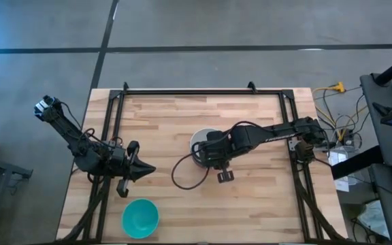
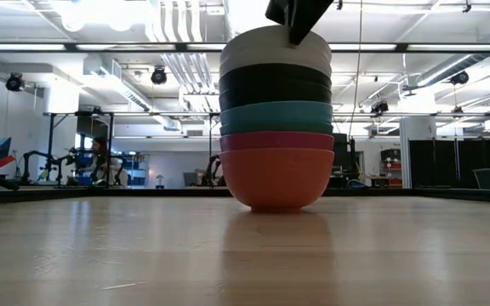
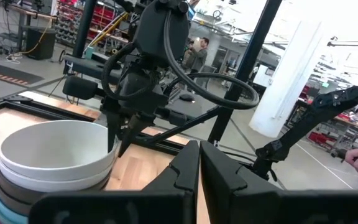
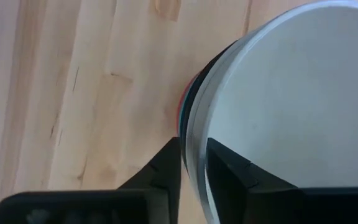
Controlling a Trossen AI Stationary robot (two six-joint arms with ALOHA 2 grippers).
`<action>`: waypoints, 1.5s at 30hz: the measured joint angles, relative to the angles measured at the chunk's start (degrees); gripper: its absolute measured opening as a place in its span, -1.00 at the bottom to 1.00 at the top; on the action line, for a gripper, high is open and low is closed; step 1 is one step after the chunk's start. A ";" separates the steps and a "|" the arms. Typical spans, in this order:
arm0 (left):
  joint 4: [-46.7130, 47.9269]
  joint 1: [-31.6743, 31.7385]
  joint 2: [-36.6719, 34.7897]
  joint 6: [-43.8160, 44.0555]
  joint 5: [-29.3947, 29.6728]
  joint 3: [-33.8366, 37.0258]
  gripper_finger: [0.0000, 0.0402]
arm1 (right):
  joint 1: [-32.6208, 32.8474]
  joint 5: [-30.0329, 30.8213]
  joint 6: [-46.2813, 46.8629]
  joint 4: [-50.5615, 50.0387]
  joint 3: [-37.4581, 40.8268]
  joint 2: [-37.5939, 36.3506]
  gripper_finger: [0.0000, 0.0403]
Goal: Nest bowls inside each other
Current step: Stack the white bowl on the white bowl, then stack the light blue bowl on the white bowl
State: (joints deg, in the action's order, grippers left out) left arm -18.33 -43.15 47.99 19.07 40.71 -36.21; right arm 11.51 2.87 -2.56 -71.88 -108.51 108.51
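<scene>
bowls: one nested stack (image 2: 276,119), one teal bowl (image 1: 140,218) apart.

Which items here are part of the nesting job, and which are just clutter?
In the job:
- stack of nested bowls, white on top
- teal bowl, loose near the table's front edge
- right pincer, straddling the top bowl's rim
- left pincer, shut, waiting left of the stack

Lying about:
- cables off the table's right side

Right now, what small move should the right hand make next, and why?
Probably open and lift clear. The right hand straddles the rim of the top white bowl, which already sits nested on the stack. One teal bowl lies apart near the left hand, unstacked.
</scene>
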 joint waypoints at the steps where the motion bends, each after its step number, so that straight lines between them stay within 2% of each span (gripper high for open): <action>1: 0.00 0.01 0.00 0.00 0.01 0.00 -1.00 | 0.00 -0.01 0.34 -0.17 -0.13 0.00 -0.66; 8: -0.02 0.02 0.00 0.00 0.00 0.00 -1.00 | 0.54 0.20 2.66 -0.99 -4.44 -0.04 -0.57; 22: 1.38 0.01 -0.01 0.02 0.00 0.00 -1.00 | 0.61 0.20 2.61 -0.98 -3.39 0.33 -0.89; 28: 1.36 0.02 0.00 0.02 0.00 0.00 -1.00 | 0.61 0.20 2.70 -1.08 -4.18 0.16 -0.91; 34: 0.57 0.02 0.00 0.11 -0.34 -0.21 -1.00 | 0.59 0.20 4.75 -1.14 -9.58 -0.07 -0.90; 40: -5.29 -0.01 -0.15 0.04 -9.80 -1.65 -1.00 | 0.86 0.18 10.31 -1.12 -13.55 -0.15 -0.91; 42: -4.83 -0.07 -0.13 0.04 -10.72 -2.38 -1.00 | 1.01 0.20 12.37 -1.15 -13.67 -0.15 -0.91; 45: 0.99 -0.09 -0.15 1.01 -16.17 -4.06 -1.00 | 1.44 0.20 14.45 -1.16 -12.86 -0.15 -0.91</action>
State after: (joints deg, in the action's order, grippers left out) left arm -17.33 -43.24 47.83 20.08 24.54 -40.27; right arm 12.94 3.07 11.89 -73.04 -121.37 108.36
